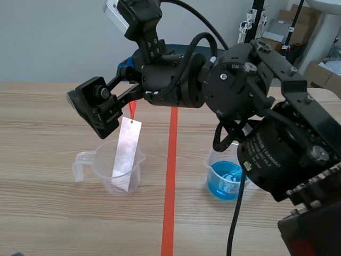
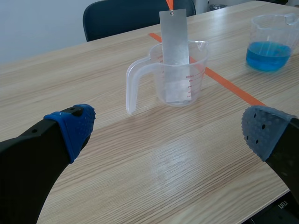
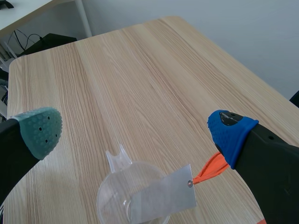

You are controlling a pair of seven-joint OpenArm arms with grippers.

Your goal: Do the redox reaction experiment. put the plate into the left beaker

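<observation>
Plate (image 1: 127, 154): a thin, flat strip of grey metal, judged light, stiff and smooth. It is best taken by the orange tag (image 1: 131, 109) at its upper end. It stands tilted inside the clear left beaker (image 1: 139, 162). The right gripper (image 3: 135, 128) is above it, fingers wide. The left gripper (image 2: 168, 130) also has its fingers wide and holds nothing.

I count two beakers on the table (image 1: 42, 213): one clear beaker (image 1: 128, 178) on the left and one beaker of blue liquid (image 1: 226, 181) on the right. There's one metal plate (image 1: 127, 152), with one orange strap (image 1: 132, 109). One tape line (image 1: 170, 181). Two grippers, the left gripper (image 2: 170, 130) and the right gripper (image 3: 135, 128). One dark chair (image 2: 121, 16) at the far side.
</observation>
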